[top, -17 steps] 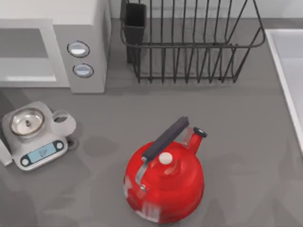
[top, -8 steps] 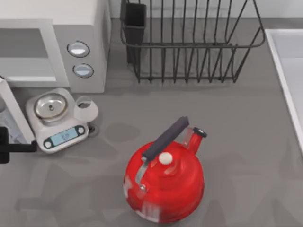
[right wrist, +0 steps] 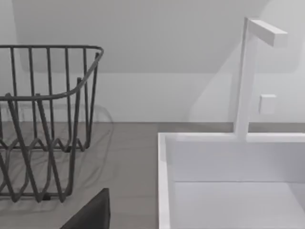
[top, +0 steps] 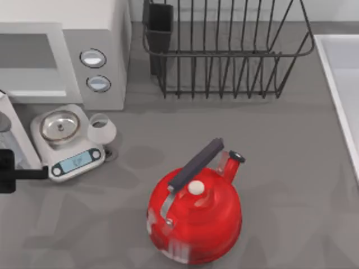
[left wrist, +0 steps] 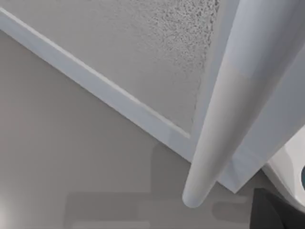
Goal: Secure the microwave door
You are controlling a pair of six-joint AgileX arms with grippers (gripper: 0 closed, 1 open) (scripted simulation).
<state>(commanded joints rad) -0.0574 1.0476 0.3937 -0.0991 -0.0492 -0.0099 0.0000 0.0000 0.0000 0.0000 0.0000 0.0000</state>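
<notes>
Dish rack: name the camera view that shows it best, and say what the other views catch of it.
Top view: the dish rack appears nearly whole from above, beside the microwave, with its dark cup at one corner. The right wrist view catches one end of the wires next to the sink. The left wrist view adds nothing.

Microwave [top: 61, 53] at back left, cavity open, door [top: 14, 131] swung out at the left edge. Scale [top: 66, 141] just in front, black left gripper [top: 8, 172] beside it. Red kettle [top: 195, 210] centre front, wire dish rack [top: 224, 50] behind.
</notes>
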